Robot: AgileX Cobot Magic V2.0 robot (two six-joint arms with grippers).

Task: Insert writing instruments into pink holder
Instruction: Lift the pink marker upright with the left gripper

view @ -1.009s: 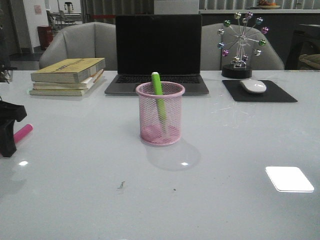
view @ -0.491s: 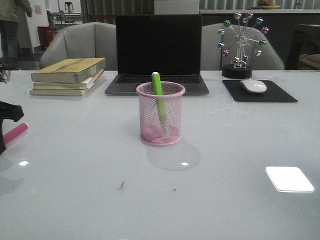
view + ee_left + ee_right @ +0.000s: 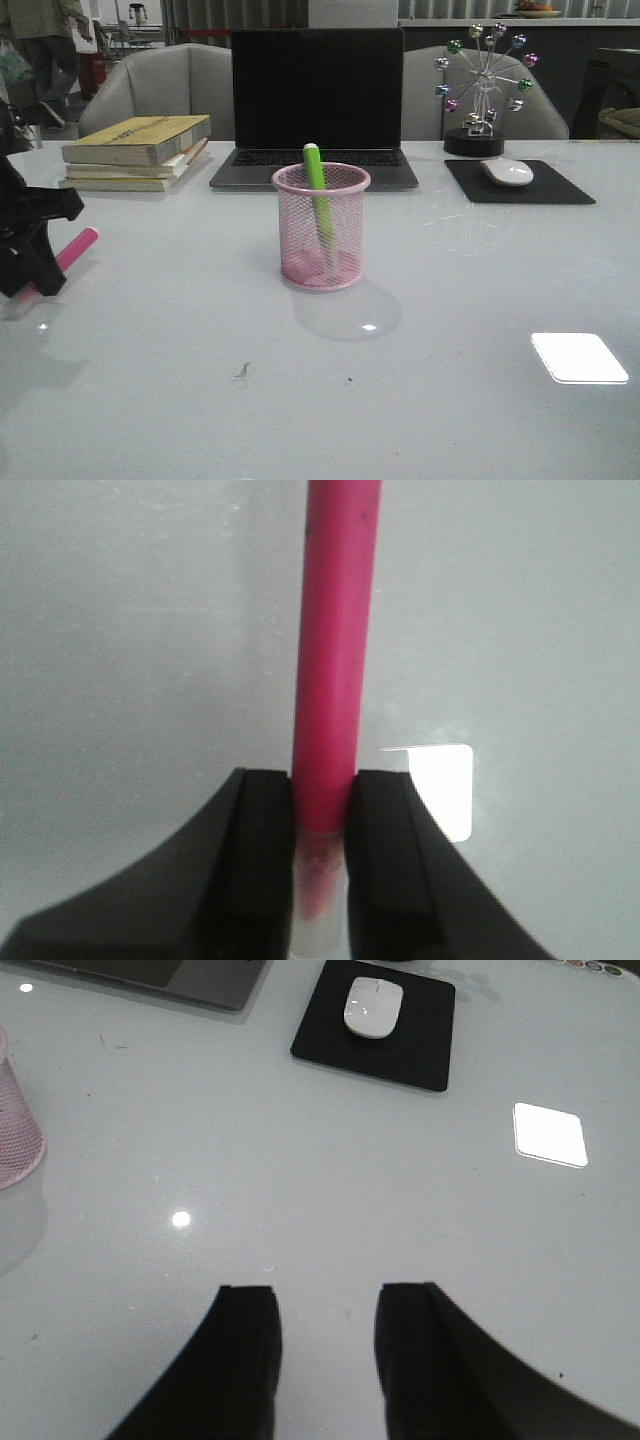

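My left gripper has risen, clamped on the pink marker; cup with green marker to its right. Right gripper apart, empty.

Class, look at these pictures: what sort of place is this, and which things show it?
Probably an office desk: an open laptop, a mouse on its mat, stacked books, and a pink holder.

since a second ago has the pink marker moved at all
Yes. Held in the left claw, the pink marker has risen and shifted right, toward the stack of books.
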